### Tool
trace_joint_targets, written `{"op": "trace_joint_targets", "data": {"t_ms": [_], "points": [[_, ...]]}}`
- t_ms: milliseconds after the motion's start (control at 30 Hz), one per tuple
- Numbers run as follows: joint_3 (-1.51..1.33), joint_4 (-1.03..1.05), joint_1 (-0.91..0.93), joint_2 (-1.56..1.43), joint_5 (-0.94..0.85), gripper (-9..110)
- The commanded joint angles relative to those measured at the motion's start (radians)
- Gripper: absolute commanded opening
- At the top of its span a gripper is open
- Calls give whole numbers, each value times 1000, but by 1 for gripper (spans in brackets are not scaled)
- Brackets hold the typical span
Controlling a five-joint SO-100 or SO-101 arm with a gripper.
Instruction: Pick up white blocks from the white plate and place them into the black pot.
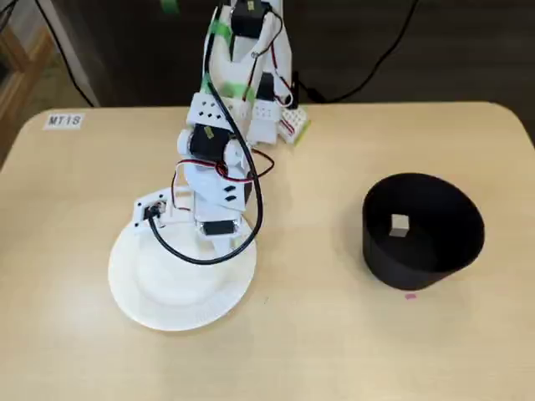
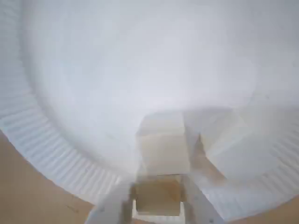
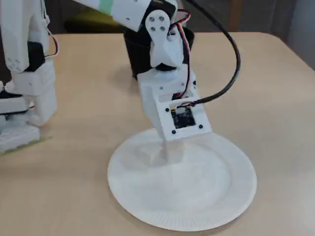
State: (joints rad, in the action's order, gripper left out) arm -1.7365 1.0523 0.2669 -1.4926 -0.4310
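From my station I see the arm bent down over the white plate [image 1: 167, 292], which sits on the tan tabletop [image 1: 334, 334] to the left in a fixed view, well apart from the black pot [image 1: 422, 230] on the right. One white block [image 1: 399, 224] already lies on the pot's floor. In the wrist view the fingers [image 2: 156, 203] come in from the bottom edge, set narrowly on either side of a cream block [image 2: 158, 198] that sits between them at the plate's near rim; whether they press it, I cannot tell. A second block [image 2: 163, 142] lies just beyond it on the plate, and a third [image 2: 224, 133] rests beside that to the right. In the other fixed view the fingertips reach the plate's surface [image 3: 197, 196] beside a pale block [image 3: 150, 153].
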Motion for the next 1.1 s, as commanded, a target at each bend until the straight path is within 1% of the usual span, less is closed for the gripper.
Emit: {"op": "trace_joint_targets", "data": {"t_ms": [0,133,200,367,533,633,800,933,1067], "points": [[11,-124,-58,-170,32,-2],[11,-402,-210,-302,138,-2],[12,-500,-301,-350,209,-2],[11,-514,-554,-449,302,-2],[-6,-488,-793,-474,308,-2],[-95,-488,-890,-480,325,-2],[-299,-459,-942,-535,383,-2],[-330,-408,-934,-534,394,-2],[-330,-413,-920,-528,393,-2]]}}
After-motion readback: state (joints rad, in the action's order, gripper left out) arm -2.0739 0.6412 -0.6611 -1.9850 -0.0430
